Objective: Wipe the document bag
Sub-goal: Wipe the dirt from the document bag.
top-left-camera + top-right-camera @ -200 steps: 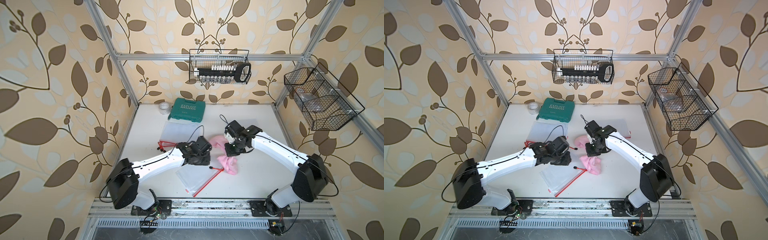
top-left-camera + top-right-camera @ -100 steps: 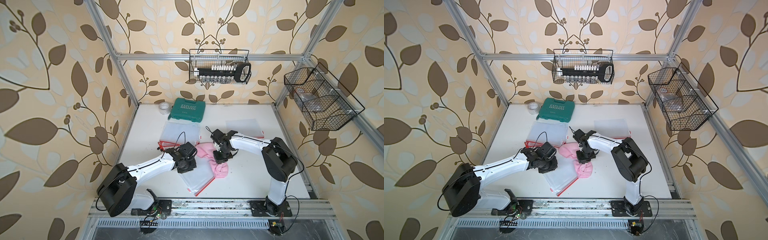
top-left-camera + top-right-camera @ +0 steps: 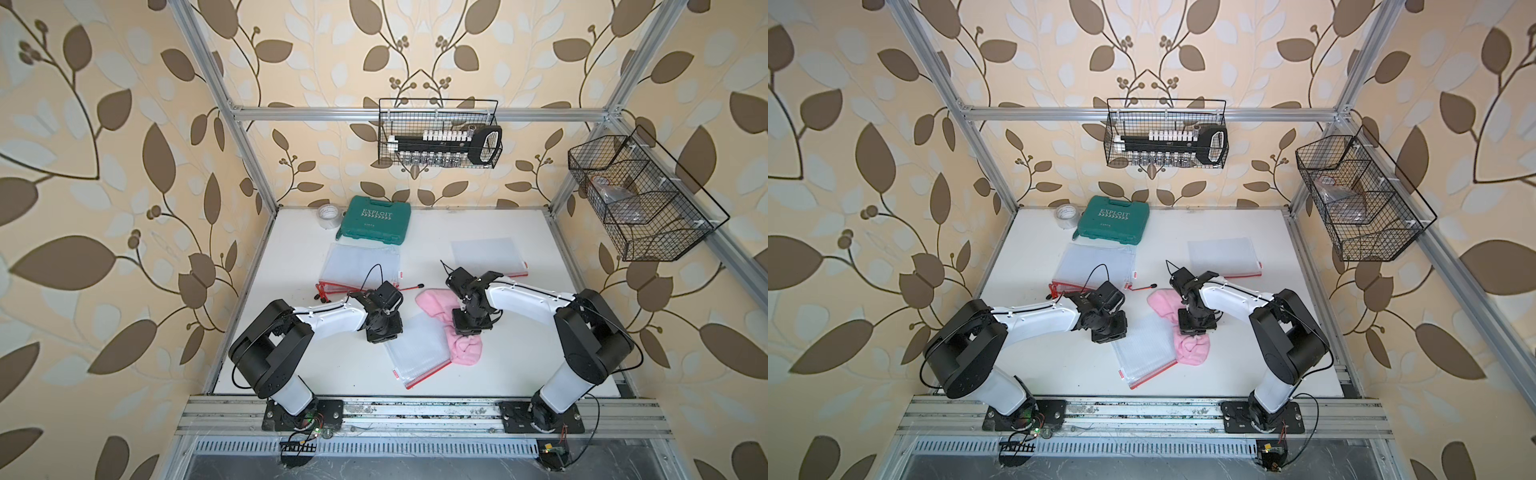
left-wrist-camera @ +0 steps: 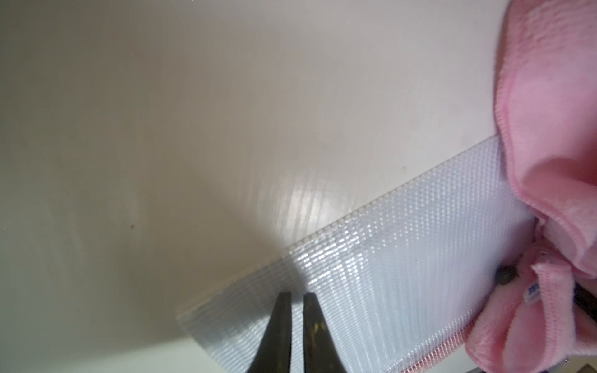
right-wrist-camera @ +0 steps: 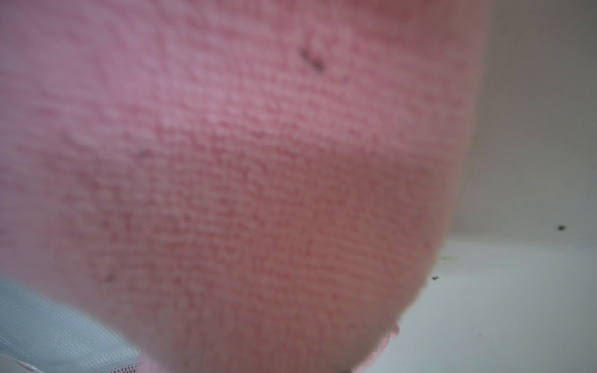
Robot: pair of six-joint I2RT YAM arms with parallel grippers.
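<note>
Just pressed left fingers (image 4: 279, 329) together onto document bag (image 3: 417, 347) near front desk (image 3: 519, 374) edge; pinching cloth (image 3: 465, 349) in right fingers (image 4: 583, 298), ready to wipe.

Your worktop (image 3: 540, 365) carries tape (image 3: 329, 216) and a case (image 3: 375, 220) in its far left corner, left bag (image 3: 361, 264) and right bag (image 3: 484, 255) midway, front bag (image 3: 415, 349) and cloth (image 3: 466, 353) touching near the front.

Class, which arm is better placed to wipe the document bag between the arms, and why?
Right. The right pincer is shut on the pink cloth, which overlaps the mesh document bag. The left pincer, nearly closed and empty, rests on the bag's other side, likely steadying it.
</note>
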